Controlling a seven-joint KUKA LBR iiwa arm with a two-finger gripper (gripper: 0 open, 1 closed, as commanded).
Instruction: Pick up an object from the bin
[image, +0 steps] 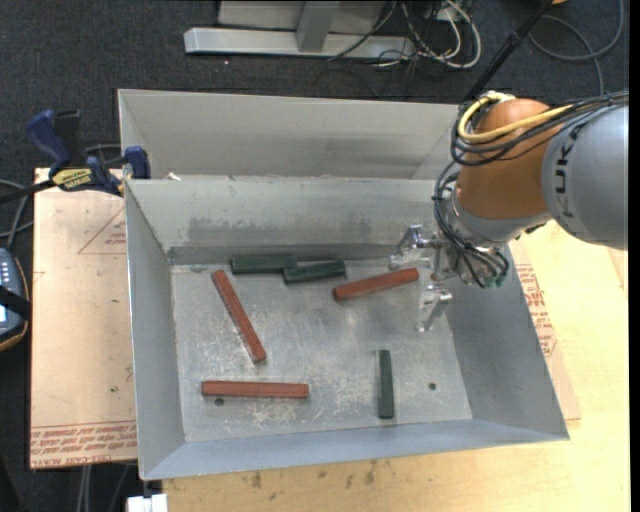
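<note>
While the arm reaches over the right side of the grey metal bin (155, 330), its two-finger gripper (421, 280) stands with fingers spread apart, straddling the right end of a flat reddish-brown stick (370, 288) lying tilted near the back wall. A dark green stick (385, 383) lies nearer the front.

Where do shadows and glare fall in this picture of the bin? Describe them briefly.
Camera view: a dark shadow band runs along the foot of the bin's back wall, just above the two dark green sticks; the floor shows a dull, scuffed sheen without hard glare; the arm's orange cover carries a soft highlight.
</note>
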